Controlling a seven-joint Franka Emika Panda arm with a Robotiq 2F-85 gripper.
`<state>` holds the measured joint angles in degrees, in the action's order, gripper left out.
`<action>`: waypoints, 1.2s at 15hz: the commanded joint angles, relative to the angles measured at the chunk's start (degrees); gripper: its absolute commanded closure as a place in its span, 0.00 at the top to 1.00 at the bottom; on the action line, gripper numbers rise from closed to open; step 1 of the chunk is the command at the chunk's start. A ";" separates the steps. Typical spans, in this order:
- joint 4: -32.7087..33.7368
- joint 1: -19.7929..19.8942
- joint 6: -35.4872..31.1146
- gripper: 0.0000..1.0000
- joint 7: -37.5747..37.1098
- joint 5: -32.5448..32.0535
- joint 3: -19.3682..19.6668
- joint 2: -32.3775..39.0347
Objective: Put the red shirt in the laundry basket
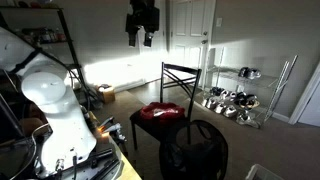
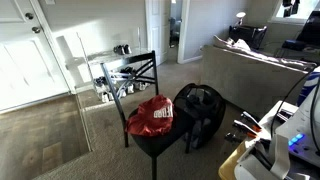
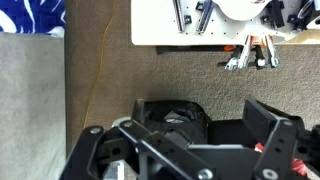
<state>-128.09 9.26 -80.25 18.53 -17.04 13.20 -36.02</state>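
**A:** So where does the crumpled red shirt lie?

**B:** It sits bunched in a heap on the surface of the black metal chair, and none of it is in the basket yet. The round black mesh laundry basket stands on the carpet just beside the chair. In an exterior view it is at about four o'clock from the shirt. In an exterior view taken from elsewhere, the basket is at three o'clock from the shirt.

**A:** And the pincer?

**B:** It hangs high, at roughly twelve o'clock above the chair and well apart from the shirt. Its jaws are spread and there is nothing between them. The wrist view agrees: the fingers stand wide apart, and the basket's dark mouth shows between them far below.

**A:** Why so high?

**B:** I think the height clears the chair's backrest and lets the wrist camera look straight down on the target. Spread jaws also suit a loose heap of cloth, since they can close on a fold from above.

**A:** And why is the basket so close to the chair?

**B:** Probably to keep the carry short: lift the shirt, swing it towards four o'clock, and let go over the open mouth. As things lie, the task looks not yet begun.

**A:** Anything to watch for?

**B:** A trailing sleeve could catch on the backrest or drape over the rim. The mesh basket also looks light enough to tip.
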 commanded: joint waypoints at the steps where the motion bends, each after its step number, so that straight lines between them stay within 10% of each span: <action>1: 0.16 -0.96 0.27 1.00 -0.40 -0.29 0.65 -0.06; 11: 0.96 -2.49 -0.47 1.00 -4.01 1.84 -1.54 2.26; 18: 8.71 -8.85 -11.27 1.00 -16.63 10.25 -10.13 18.88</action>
<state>-125.19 1.12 -86.66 6.09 -9.65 4.79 -26.89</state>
